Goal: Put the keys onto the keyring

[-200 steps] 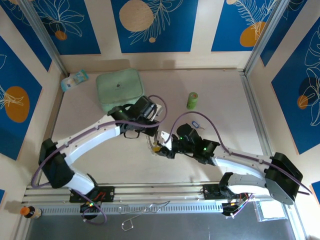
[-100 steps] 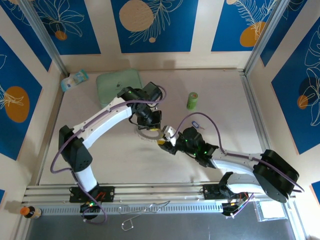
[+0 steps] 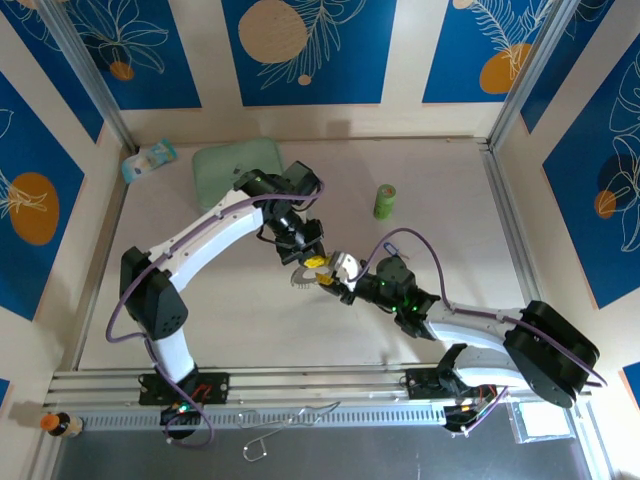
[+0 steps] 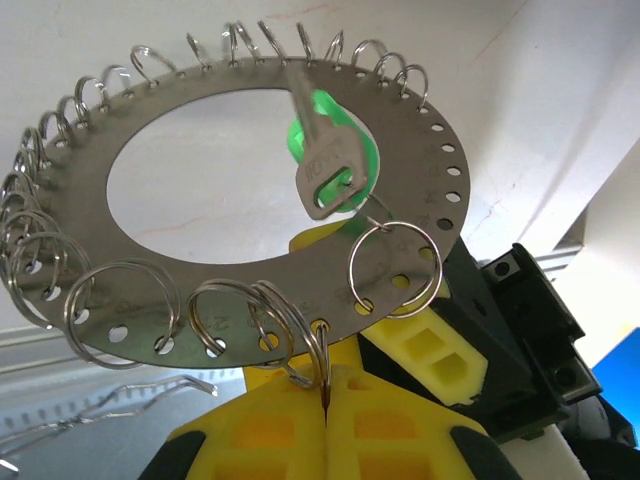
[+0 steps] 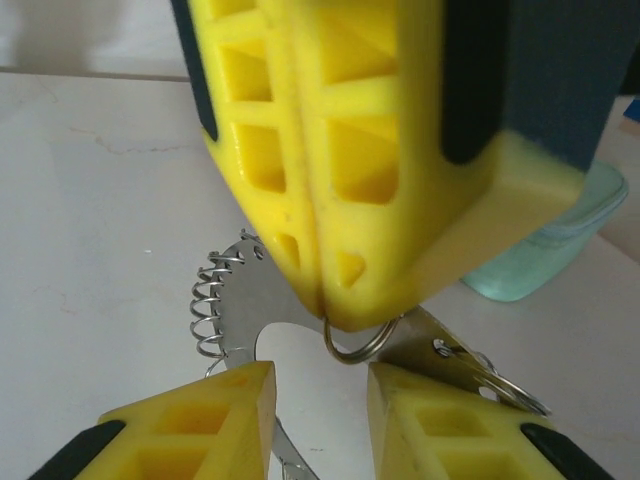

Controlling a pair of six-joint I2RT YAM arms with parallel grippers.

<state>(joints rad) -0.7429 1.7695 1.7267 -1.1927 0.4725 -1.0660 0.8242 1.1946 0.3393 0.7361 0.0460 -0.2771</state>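
Threading step: w/ L gripper clamped on keyring loop, R gripper fingers apart, green key already hangs from a loop.

Blue, seemingly leaf-printed wall panels surround pale table.

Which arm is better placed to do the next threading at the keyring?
Probably right: the left gripper is shut on the keyring, holding it up, while the right gripper sits at its rim, jaws apart.
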